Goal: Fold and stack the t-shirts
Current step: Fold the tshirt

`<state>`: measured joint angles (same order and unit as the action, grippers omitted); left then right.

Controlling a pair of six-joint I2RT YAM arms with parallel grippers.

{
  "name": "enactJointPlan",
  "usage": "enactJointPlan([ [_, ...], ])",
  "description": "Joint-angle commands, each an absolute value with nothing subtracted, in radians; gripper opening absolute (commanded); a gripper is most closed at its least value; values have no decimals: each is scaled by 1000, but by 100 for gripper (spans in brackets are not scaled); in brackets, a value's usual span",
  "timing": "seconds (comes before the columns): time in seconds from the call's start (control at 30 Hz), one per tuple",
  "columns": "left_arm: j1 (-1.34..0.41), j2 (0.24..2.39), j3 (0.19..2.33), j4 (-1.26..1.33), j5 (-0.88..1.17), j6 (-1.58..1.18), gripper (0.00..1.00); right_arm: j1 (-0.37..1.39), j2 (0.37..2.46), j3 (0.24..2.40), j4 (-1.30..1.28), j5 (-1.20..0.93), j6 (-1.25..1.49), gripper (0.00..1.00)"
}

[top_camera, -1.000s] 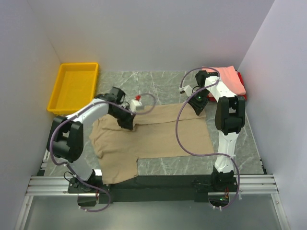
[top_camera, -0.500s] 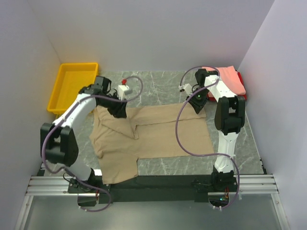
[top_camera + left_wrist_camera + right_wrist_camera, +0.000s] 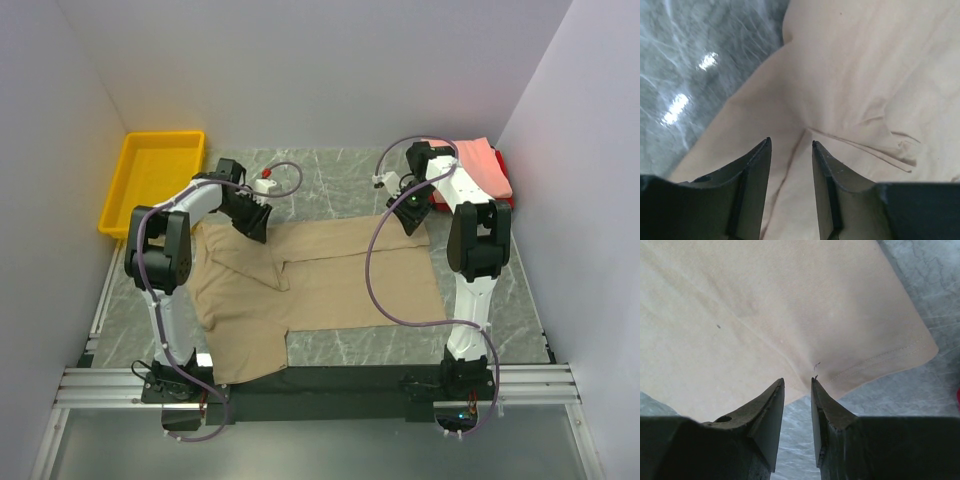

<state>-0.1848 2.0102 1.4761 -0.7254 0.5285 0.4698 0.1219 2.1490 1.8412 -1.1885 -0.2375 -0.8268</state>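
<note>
Yellow plastic bin (image 3: pixel 165 136) at the far left corner of the table, beside the left wall, grey marble-patterned table (image 3: pixel 320 165) with bright glare spots in the left wrist view, plain white walls (image 3: pixel 320 70) on three sides, silver metal rails (image 3: pixel 100 385) along the near edge

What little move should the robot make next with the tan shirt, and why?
The left end effector and right end effector each seem to be open at the far edge of the tan t-shirt, with creases running to their tips. So probably lower both a little and close them on the cloth, to start the fold.
</note>
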Motion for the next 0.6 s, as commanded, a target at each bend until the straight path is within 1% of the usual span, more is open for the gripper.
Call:
enactJointPlan([
  [0.0,-189,2026,1535,-744,563,491,43,127,2125,1832,-1181,-250,-819,35],
  [0.3,-189,2037,1494,-788,666,520,41,126,2141,1847,-1186,-235,-824,35],
  [0.43,-195,2042,1477,-798,666,531,40,126,2141,1844,-1186,-232,-825,34],
  [0.57,-196,2036,1457,-766,647,518,41,123,2138,1844,-1189,-233,-822,34],
])
